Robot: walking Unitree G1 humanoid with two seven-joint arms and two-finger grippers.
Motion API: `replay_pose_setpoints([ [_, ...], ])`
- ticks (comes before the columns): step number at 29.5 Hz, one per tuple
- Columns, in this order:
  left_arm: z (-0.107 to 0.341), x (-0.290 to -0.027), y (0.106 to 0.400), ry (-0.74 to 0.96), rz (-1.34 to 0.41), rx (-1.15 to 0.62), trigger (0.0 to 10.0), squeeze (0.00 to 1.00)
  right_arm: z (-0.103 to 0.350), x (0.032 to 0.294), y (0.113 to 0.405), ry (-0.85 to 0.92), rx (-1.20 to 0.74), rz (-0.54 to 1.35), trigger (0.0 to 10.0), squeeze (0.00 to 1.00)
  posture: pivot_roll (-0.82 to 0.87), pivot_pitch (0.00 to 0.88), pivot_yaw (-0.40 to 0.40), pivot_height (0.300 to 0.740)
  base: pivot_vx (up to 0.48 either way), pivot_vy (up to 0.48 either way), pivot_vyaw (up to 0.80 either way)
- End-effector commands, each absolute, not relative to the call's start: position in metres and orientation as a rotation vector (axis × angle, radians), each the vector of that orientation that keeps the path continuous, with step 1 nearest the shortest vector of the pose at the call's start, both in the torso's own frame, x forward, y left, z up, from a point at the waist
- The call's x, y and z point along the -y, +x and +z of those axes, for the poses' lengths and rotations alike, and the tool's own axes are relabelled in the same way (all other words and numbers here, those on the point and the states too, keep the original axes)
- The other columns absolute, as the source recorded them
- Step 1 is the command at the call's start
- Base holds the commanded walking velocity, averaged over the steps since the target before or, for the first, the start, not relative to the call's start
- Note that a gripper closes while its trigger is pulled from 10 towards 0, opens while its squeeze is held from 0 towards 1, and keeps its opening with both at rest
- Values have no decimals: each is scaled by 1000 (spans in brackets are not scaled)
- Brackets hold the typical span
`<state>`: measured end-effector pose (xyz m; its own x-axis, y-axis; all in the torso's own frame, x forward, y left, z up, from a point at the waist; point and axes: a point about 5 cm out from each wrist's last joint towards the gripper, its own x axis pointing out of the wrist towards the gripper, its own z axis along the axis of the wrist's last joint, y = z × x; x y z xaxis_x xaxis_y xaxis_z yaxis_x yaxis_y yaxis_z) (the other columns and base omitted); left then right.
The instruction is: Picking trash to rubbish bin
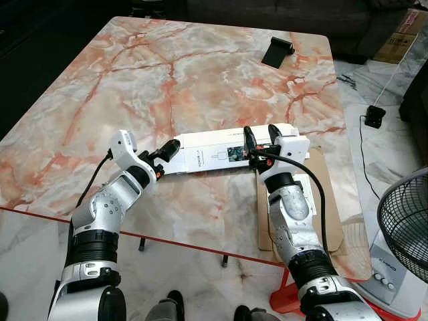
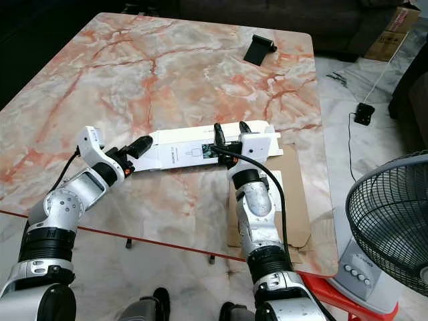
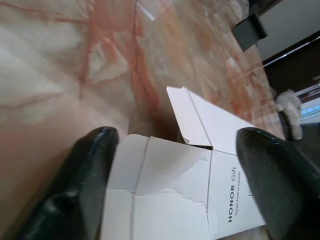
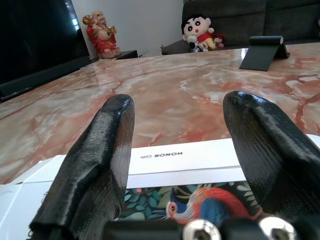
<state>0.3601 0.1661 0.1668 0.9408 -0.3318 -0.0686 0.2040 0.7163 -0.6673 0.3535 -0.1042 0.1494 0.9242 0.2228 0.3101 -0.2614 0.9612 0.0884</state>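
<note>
You have one long white box (image 1: 224,152) lying flat on the marble table (image 1: 167,73), near its front edge, and both of your grippers are on it. Your left gripper (image 1: 167,152) sits at the box's left end with its two fingers (image 3: 85,185) spread to either side of the torn flap, while your right gripper (image 1: 261,137) straddles the box's right part, its two fingers (image 4: 95,170) wide apart above the printed bird picture. One black stand (image 1: 277,51) sits far across the table from the box, and one flat cardboard sheet (image 1: 332,214) lies on the table under your right arm.
</note>
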Motion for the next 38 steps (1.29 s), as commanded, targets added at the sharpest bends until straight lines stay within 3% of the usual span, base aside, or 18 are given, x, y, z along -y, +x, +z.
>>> replay_pose_setpoints([
  [1, 171, -163, 361, -734, -323, -185, 0, 0, 150, 105, 353, 130, 301, 245, 10000, 0, 90, 198, 8, 740, 0, 0, 0],
  [18, 169, -162, 354, -761, -367, -187, 0, 0, 152, 104, 355, 128, 303, 247, 10000, 0, 92, 200, 5, 740, 0, 0, 0],
  [31, 176, -157, 351, -688, -413, -159, 0, 0, 154, 104, 356, 126, 304, 248, 10000, 0, 95, 199, 5, 740, 0, 0, 0],
  [38, 196, -156, 352, -542, -349, 52, 0, 0, 154, 103, 357, 128, 306, 247, 10000, 0, 99, 193, 7, 740, 0, 0, 0],
])
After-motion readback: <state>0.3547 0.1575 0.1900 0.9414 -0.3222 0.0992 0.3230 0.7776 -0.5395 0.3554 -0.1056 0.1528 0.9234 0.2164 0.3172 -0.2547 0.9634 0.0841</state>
